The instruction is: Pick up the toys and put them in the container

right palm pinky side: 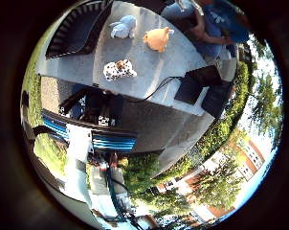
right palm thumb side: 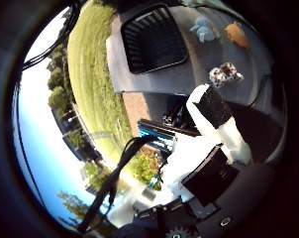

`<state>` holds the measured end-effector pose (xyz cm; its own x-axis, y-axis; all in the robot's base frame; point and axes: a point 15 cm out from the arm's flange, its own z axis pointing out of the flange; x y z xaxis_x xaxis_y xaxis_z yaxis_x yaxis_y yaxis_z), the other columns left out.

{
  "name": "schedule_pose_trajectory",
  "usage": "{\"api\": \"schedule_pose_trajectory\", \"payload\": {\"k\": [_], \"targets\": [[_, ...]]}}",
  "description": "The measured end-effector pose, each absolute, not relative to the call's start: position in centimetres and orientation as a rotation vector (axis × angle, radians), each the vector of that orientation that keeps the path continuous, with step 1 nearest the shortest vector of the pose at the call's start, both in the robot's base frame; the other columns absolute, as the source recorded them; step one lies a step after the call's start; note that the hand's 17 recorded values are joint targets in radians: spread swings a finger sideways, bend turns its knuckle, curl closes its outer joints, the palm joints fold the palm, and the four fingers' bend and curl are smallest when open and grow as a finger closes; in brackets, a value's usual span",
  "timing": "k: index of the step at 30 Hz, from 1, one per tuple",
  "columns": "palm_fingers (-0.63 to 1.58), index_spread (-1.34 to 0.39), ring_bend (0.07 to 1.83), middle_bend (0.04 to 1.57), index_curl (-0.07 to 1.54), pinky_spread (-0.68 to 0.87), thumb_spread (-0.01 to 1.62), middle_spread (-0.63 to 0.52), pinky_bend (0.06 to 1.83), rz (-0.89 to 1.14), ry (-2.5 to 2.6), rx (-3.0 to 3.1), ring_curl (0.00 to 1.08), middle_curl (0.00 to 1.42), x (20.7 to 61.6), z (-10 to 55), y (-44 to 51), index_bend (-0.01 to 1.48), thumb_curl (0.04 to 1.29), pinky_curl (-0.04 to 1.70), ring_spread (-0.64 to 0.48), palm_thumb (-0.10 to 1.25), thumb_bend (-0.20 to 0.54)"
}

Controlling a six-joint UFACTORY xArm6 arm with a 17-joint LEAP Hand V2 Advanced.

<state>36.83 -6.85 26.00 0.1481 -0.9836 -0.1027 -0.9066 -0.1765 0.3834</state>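
Toys wait on a grey table (right palm pinky side: 154, 72) outside, and none is in the container yet. The hand is well above and away from them, so the job looks like it is only at the start.

Going from left to right on the table, first comes the black basket (right palm thumb side: 152, 42). It has slatted sides and looks empty. It is probably the container, and it sits at the left end so the hand can drop toys in from above.

Next, just right of the basket, is the pale blue soft toy (right palm pinky side: 123, 27). It lies on the far part of the table. The spotted dog toy (right palm pinky side: 119, 70), white with dark spots, lies nearer the near edge of the table. Right of the blue one is the orange soft toy (right palm pinky side: 158, 38), also on the far part. The three toys lie apart from each other, which leaves room for fingers to come down around each one.

Further right, by the table's near edge, stands a dark open laptop (right palm pinky side: 197, 84). A person in blue sits at the far right side and touches no toy.

The hand (right palm thumb side: 216, 121) holds nothing. One white and black finger sticks out straight toward the table. I cannot see the other fingers well enough to say how they are set.
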Motion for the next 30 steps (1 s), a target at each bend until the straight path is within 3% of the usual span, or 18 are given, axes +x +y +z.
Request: {"api": "schedule_pose_trajectory", "payload": {"k": [9,17,26,30], "targets": [[0.23,-0.13,0.2,0.17,0.39,0.41,1.35,0.06,0.19,-0.401,-1.932,2.153,0.32,0.31,45.4,24.8,-12.3,0.21,0.36,0.25,0.27,0.76,-0.01],[0.21,-0.12,0.2,0.16,0.39,0.41,1.35,0.06,0.2,-0.406,-1.932,2.097,0.32,0.31,48.2,20.2,-15.5,0.19,0.37,0.26,0.27,0.77,-0.014],[0.11,-0.15,0.24,0.16,0.33,0.41,1.28,0.05,0.28,-0.149,-1.986,2.201,0.34,0.3,55.2,12.7,-18.8,0.15,0.36,0.28,0.26,0.65,-0.037],[0.09,-0.17,0.26,0.17,0.31,0.4,1.24,0.05,0.3,-0.034,-1.885,2.206,0.34,0.31,56.5,7.8,-21.9,0.14,0.36,0.29,0.26,0.62,-0.036]]}}
